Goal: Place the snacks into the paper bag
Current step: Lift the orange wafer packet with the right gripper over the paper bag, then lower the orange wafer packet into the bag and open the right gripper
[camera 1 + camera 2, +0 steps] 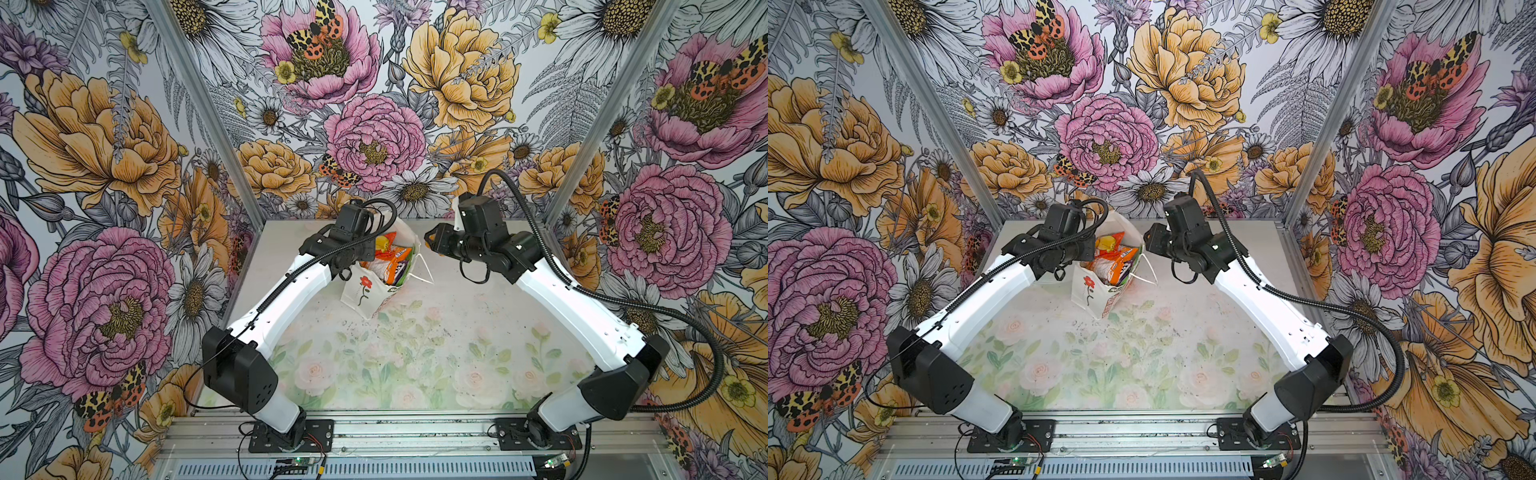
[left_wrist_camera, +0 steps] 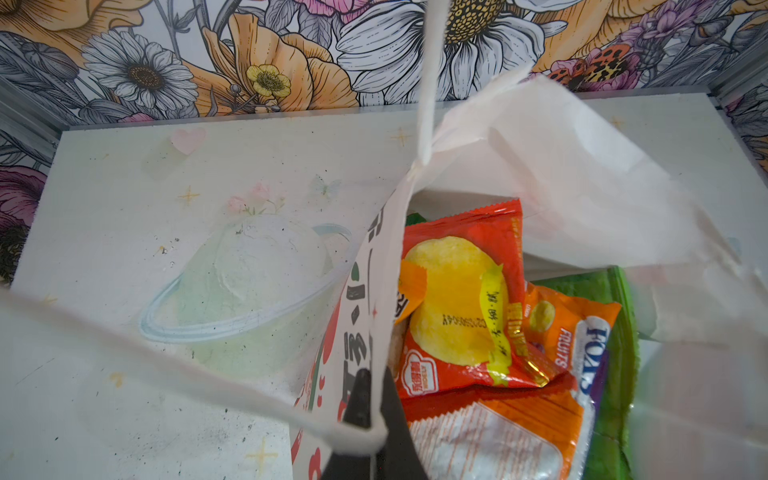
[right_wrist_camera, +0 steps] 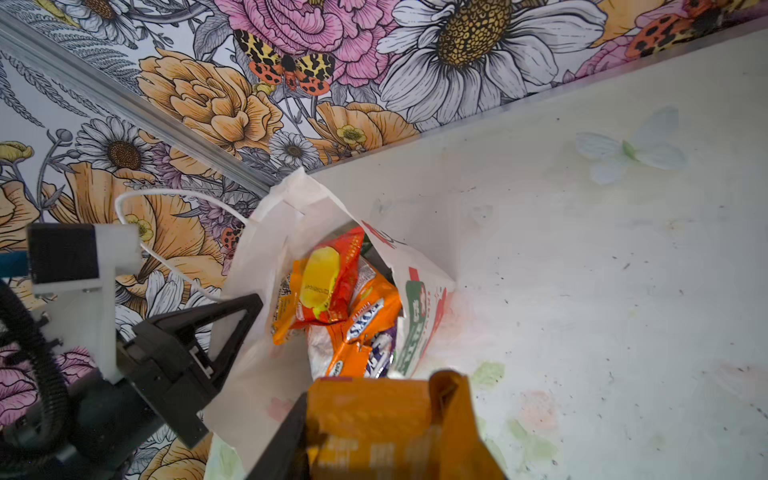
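now left arm point(image 1: 299, 286) angles inward, left claw point(image 2: 374, 409) pinching the paper bag point(image 1: 360, 296).

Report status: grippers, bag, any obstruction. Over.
Left gripper jaws shut on paper bag rim, holding mouth open. Right gripper jaws shut on orange packet beside bag mouth. Other snacks already inside. Nothing blocking.

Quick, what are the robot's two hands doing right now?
Left gripper: shut on the paper bag rim.
Right gripper: shut on an orange packet.

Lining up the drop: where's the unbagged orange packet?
The orange packet is in the right gripper, just right of the paper bag's rim in a top view.
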